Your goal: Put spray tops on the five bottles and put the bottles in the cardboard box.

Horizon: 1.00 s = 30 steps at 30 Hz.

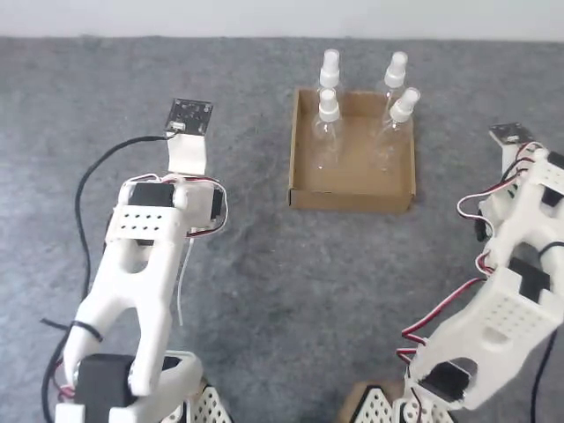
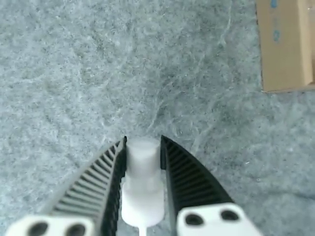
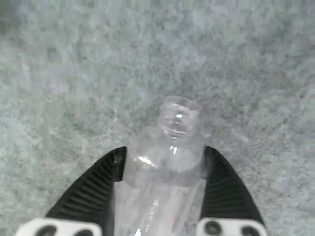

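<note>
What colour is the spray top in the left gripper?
White spray top; clearest in the left wrist view.

- Bright, even, soft light over the grey tabletop (image 1: 264,282).
- Only a faint shadow at the foot of the cardboard box (image 1: 351,199); the source is perhaps overhead.
- Small glints on the clear bottle (image 3: 170,157).

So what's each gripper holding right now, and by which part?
The left gripper grips a white spray top across its sides. The right gripper grips an uncapped clear bottle across its body, just below the neck.

setting: robotics lab bench | cue: grey felt tabletop (image 1: 264,282); plain wall (image 1: 176,18)
</note>
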Tool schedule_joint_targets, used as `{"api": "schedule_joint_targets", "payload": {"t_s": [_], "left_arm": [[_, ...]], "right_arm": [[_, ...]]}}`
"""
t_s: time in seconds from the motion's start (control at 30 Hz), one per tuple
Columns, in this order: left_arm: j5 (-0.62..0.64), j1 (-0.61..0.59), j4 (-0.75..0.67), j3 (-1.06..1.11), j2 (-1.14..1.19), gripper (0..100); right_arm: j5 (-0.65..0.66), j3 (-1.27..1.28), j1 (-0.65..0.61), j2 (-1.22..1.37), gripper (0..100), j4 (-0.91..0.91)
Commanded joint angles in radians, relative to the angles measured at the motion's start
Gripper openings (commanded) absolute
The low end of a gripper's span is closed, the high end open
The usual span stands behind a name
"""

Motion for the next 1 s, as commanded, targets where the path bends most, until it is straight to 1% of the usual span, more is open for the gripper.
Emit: {"api": "schedule_joint_targets", "payload": {"t_s": [0.0, 0.13, 0.23, 0.37, 0.5, 0.63, 0.77, 0.87, 0.9, 0.97], "left_arm": [[-0.005, -0.002, -0.02, -0.004, -0.052, 1], [-0.003, -0.002, -0.017, -0.015, -0.057, 1], [-0.002, -0.003, -0.015, -0.022, -0.086, 1], [-0.002, -0.005, 0.035, -0.03, -0.233, 1], [-0.008, -0.005, 0.092, -0.031, -0.437, 1], [-0.009, -0.005, 0.144, -0.054, -0.594, 1], [-0.002, -0.003, 0.204, -0.183, -0.649, 1], [0.008, -0.003, 0.21, -0.3, -0.654, 1], [0.029, -0.003, 0.206, -0.335, -0.654, 1], [0.077, -0.002, 0.204, -0.4, -0.654, 1]], "right_arm": [[-0.044, -0.107, 0.002, -0.107, 3.8, 0.036], [-0.144, -0.127, -0.048, -0.257, 3.1, 0.096], [-0.196, -0.127, -0.139, -0.372, 3.1, 0.145], [-0.275, -0.104, -0.311, -0.512, 3.0, 0.194], [-0.316, 0.026, -0.516, -0.69, 3.0, 0.176], [-0.374, 0.272, -0.731, -0.92, 3.0, 0.045], [-0.4, 0.562, -0.96, -1.127, 3.0, -0.145], [-0.402, 0.726, -1.092, -1.211, 3.0, -0.288], [-0.404, 0.763, -1.129, -1.221, 3.0, -0.331], [-0.45, 0.818, -1.198, -1.214, 2.4, -0.418]]}}
